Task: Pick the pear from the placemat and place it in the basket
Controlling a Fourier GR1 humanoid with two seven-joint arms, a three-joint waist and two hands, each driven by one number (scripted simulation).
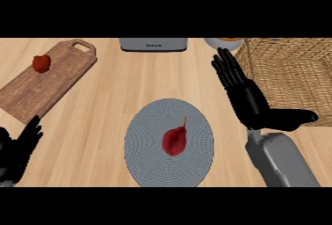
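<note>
- Right hand [245, 94] hangs over the counter between placemat and basket, fingers straight and pressed together, thumb out toward the basket, holding nothing.
- Left hand [18, 147] rests at the lower left edge, fingers straight.
- The red pear [175, 139] lies on the grey round placemat [146, 127].
- The wicker basket [292, 74] sits at right.
- A cutting board [58, 79] at left carries a small red fruit [41, 63].

Red pear [175, 140], grey ribbed-looking placemat [146, 123]

Light wood-grain counter [123, 88]; grey appliance [153, 44] at far edge; even light.
</note>
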